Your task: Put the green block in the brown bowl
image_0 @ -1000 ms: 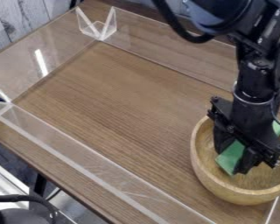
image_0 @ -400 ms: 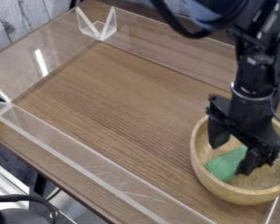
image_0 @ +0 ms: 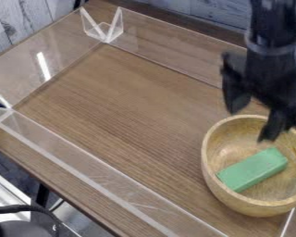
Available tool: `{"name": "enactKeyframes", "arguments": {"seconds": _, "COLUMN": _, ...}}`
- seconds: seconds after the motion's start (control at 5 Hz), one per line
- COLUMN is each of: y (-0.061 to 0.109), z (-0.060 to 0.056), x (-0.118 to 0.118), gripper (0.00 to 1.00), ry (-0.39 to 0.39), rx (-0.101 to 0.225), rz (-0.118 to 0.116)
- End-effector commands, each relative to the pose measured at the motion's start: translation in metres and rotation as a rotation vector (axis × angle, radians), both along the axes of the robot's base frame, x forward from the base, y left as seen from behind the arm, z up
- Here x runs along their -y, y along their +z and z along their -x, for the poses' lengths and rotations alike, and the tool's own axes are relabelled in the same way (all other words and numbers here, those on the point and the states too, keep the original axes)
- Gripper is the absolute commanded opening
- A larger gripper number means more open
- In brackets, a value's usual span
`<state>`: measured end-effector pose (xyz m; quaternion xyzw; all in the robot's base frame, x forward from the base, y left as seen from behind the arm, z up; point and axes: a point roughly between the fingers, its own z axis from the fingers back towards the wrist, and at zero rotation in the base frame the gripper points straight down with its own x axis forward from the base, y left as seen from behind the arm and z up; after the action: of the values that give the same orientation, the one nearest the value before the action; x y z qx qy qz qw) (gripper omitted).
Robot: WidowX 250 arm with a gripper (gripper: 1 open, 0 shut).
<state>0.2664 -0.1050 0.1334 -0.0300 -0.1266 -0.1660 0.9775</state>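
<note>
Lying in the brown bowl point(image_0: 225, 181) — green block point(image_0: 254, 170), below the blurred, seemingly spread gripper point(image_0: 263, 109).

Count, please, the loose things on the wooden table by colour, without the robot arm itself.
Green: 1, the green block, lying inside the bowl.
Light tan: 1, the brown bowl.
Total: 2
</note>
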Motion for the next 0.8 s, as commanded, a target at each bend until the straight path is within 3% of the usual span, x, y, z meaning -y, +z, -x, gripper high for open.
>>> {"name": "enactKeyframes", "arguments": {"seconds": 0.0, "y": 0.040, "z": -0.009, "x": -0.015, "gripper": 1.00, "ry": 0.046, "rx": 0.090, "rz": 0.008}}
{"name": "enactKeyframes", "arguments": {"seconds": 0.2, "y": 0.057, "z": -0.018, "x": -0.037, "gripper": 1.00, "ry": 0.107, "rx": 0.107, "rz": -0.006}}
{"name": "enactKeyframes", "arguments": {"seconds": 0.6, "y": 0.033, "z": -0.013, "x": -0.002, "gripper": 1.00, "ry": 0.056, "rx": 0.079, "rz": 0.008}}
